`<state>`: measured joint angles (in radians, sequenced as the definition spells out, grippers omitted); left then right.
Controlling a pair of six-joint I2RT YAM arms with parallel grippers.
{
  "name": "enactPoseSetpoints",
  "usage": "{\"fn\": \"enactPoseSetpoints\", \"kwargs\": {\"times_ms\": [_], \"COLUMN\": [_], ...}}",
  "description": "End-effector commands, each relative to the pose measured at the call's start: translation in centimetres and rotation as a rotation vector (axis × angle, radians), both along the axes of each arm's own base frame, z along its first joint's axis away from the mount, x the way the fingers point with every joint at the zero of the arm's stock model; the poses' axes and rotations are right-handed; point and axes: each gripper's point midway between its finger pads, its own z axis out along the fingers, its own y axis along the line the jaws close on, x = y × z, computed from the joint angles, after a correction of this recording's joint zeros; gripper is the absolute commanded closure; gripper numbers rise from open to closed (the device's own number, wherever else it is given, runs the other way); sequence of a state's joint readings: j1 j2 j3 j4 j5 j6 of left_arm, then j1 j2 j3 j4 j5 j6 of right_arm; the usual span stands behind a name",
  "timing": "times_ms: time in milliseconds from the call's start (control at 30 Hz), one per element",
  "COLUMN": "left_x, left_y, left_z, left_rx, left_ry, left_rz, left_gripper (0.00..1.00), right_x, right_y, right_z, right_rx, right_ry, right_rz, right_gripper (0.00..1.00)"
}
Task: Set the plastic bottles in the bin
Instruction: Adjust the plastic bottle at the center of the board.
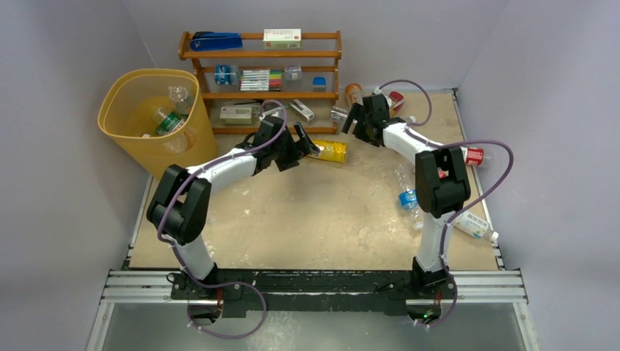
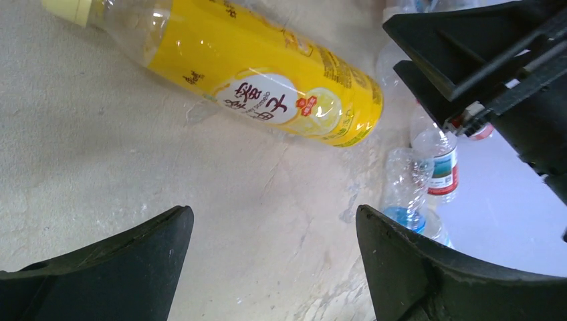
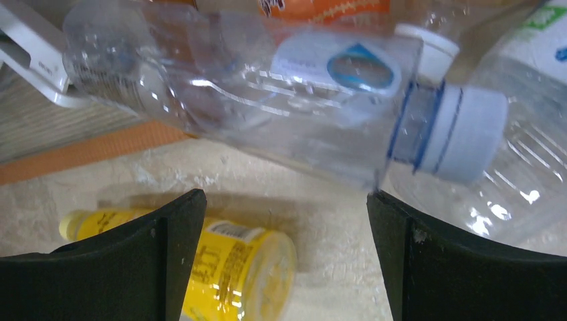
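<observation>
The bin (image 1: 139, 150) stands at the upper left of the frame with bottles (image 1: 169, 121) inside it. The rack (image 1: 329, 95) stands just right of it, at the back of the table (image 1: 307, 219). A single bottle (image 1: 330, 151) lies before the rack, mid-frame. Other bottles (image 1: 409, 199) lie scattered along the table's right side.

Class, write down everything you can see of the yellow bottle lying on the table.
The yellow bottle is clear plastic wrapped in a yellow label with black Chinese characters, closed by a pale yellow cap. It looks empty and lies on its side on the beige table, beyond the open left gripper, which does not touch it.
</observation>
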<state>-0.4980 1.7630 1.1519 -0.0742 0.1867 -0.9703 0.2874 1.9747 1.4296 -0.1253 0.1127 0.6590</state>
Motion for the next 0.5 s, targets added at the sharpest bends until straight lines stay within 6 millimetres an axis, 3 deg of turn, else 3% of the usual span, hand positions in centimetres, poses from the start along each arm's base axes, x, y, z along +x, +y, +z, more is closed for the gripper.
{"fn": "enactPoseSetpoints", "kwargs": {"times_ms": [0, 167, 467], "left_x": [1.3, 1.8, 2.4], "left_y": [0.0, -0.5, -0.6], "left_z": [3.5, 2.8, 1.1], "left_rx": [-0.081, -0.13, -0.157], "left_ry": [-0.084, -0.052, 0.011], "left_rz": [0.075, 0.114, 0.183], "left_gripper": [0.08, 0.08, 0.08], "right_x": [1.8, 1.7, -3.4], "right_y": [0.2, 0.5, 2.7], "right_z": [1.3, 0.0, -1.0], "right_rx": [-0.022, -0.039, -0.014], "right_ry": [-0.034, -0.026, -0.003], "right_rz": [0.025, 0.063, 0.142], "right_gripper": [0.08, 0.1, 0.11]}}
